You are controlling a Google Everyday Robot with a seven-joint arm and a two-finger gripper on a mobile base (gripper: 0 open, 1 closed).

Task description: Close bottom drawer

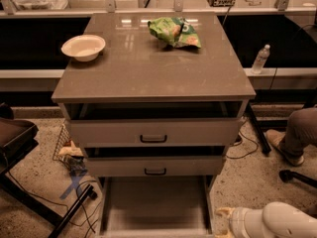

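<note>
The bottom drawer (153,207) is pulled far out of the grey cabinet. Its long flat grey floor reaches the lower edge of the view, and its front panel and handle are out of view below. My gripper (223,216) sits at the bottom right, just beside the drawer's right side rail, at the end of my white forearm (277,223). Whether it touches the drawer cannot be told.
Above are two taller drawers, each slightly open: the top (153,132) and the middle (154,166). On the countertop (148,73) sit a white bowl (83,46) and a green chip bag (174,32). A person's leg and shoe (292,138) are at the right, a dark stand with cables (29,182) at the left, and a water bottle (259,59) behind.
</note>
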